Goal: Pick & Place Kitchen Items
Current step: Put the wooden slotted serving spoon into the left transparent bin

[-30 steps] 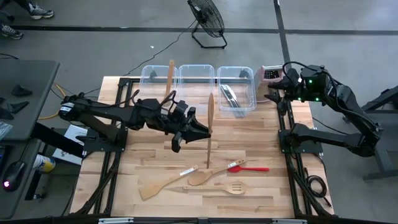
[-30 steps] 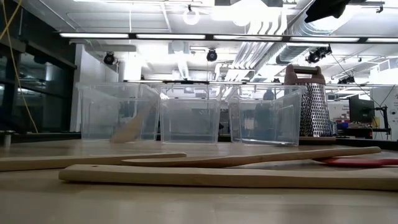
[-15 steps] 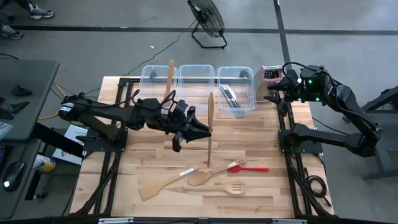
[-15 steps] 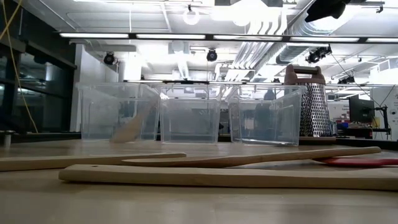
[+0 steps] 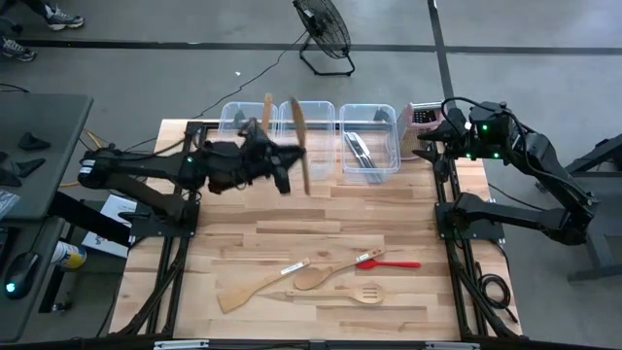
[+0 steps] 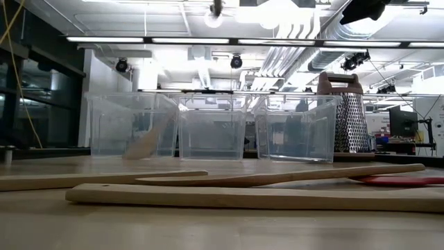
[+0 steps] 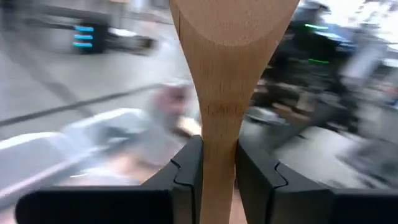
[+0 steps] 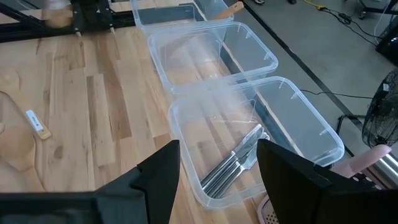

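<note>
We've got the left gripper [image 5: 284, 167] clenched on a wooden spoon [image 5: 299, 144], carried in the air over the near edge of the middle tub [image 5: 307, 122]. In the left tub [image 5: 233, 119] another wooden utensil [image 5: 267, 115] leans upright. Down front, a wooden spatula [image 5: 260, 284], slotted spoon [image 5: 335, 294] and red spatula [image 5: 389, 262] lie on the table [image 5: 408, 214]. The right gripper [image 8: 217, 180] hangs spread beside the right tub [image 5: 386, 117], which holds metal utensils [image 5: 360, 154].
</note>
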Available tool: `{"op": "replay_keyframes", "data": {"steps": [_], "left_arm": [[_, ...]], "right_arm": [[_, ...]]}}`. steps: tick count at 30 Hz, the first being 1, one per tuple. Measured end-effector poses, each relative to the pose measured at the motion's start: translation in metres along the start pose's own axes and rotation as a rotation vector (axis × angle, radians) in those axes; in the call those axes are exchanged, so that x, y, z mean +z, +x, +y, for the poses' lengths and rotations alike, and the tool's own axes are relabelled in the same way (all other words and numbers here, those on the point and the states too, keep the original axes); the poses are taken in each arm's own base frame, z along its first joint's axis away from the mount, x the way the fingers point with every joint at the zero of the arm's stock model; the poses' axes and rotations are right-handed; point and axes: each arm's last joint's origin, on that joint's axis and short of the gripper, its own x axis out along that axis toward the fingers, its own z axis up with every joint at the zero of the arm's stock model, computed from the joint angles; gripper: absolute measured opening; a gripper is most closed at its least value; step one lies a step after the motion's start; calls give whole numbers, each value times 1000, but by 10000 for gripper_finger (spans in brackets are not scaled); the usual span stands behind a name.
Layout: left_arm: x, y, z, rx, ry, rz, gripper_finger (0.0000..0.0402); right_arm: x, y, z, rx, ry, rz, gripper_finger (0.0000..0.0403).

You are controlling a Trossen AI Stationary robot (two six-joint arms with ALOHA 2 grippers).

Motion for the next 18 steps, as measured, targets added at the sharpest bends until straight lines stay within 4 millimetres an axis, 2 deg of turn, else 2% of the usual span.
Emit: {"op": "replay_keyframes", "data": {"steps": [6,13,18], "left_arm": [[7,-1,50,373,67,35,65],[18,8,119,686,111,124,65],[16,16,164,837,77,264,65]], "right_arm": [[0,2,-2,-52,3,17,206],[2,8,-6,-134,62,42,206],[3,14,-9,-203,88,71,207]]}}
